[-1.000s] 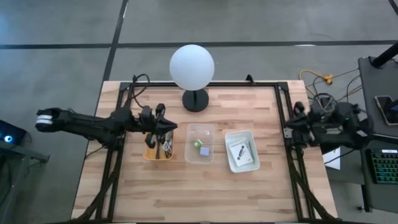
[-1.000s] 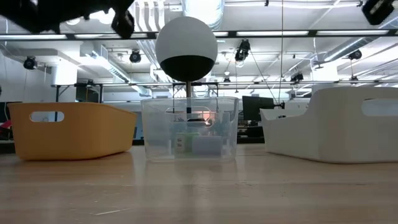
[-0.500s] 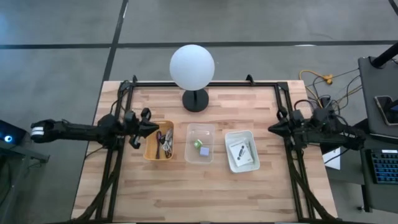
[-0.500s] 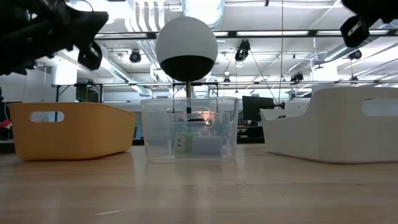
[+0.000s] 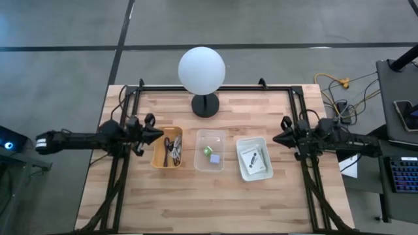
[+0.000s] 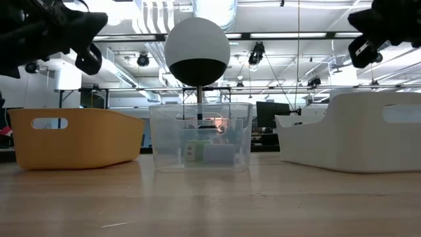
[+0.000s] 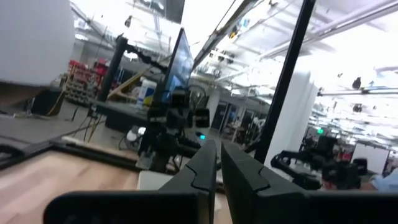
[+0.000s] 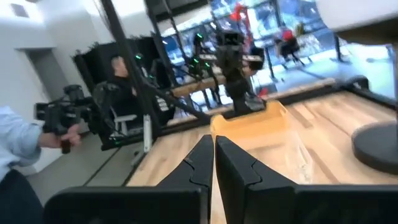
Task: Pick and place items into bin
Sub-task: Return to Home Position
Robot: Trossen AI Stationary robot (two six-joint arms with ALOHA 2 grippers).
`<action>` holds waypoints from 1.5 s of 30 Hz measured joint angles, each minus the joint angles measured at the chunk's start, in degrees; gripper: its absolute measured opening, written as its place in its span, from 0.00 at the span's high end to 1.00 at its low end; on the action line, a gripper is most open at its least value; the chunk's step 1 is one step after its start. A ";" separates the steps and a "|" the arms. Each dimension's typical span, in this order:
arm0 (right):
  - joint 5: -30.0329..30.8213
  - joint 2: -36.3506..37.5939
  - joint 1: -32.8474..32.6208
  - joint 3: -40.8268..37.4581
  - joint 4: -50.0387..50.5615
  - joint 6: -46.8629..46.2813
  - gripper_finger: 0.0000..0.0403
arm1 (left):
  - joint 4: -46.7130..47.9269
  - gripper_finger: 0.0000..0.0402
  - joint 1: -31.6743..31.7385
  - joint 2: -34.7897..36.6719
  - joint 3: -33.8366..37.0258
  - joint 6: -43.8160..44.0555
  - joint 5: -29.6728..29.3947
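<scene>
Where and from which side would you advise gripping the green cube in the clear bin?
Probably take the green cube by two opposite flat sides, coming straight down from above: the walls of the clear bin block any side approach, and the grey cube lies close beside it.

The left arm (image 5: 85, 139) stretches level from the left side, held aloft; the left gripper (image 5: 155, 134) points inward, jaws pressed together, empty; the right arm (image 5: 343, 141) mirrors it from the right side; the right gripper (image 5: 275, 138) points inward, jaws likewise closed, empty.
</scene>
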State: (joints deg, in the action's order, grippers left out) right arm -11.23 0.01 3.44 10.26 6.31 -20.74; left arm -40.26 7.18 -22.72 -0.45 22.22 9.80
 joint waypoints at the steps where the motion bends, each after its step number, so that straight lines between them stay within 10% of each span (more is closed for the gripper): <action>1: -0.45 0.00 0.00 -0.15 -0.87 0.22 0.98 | 0.22 0.98 0.00 0.33 0.01 -0.06 0.00; 10: -0.96 0.00 -0.04 -9.00 -15.20 1.38 0.98 | 0.28 0.98 -0.02 0.01 0.05 -0.09 0.00; 45: 3.72 0.00 -0.20 -9.74 -12.11 -5.24 0.98 | -3.52 0.98 -4.76 21.07 0.23 -0.15 -0.45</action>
State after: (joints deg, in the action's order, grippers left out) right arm -7.51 0.01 3.25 0.51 -5.80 -25.98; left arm -43.78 2.42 -1.65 -0.23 22.06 9.36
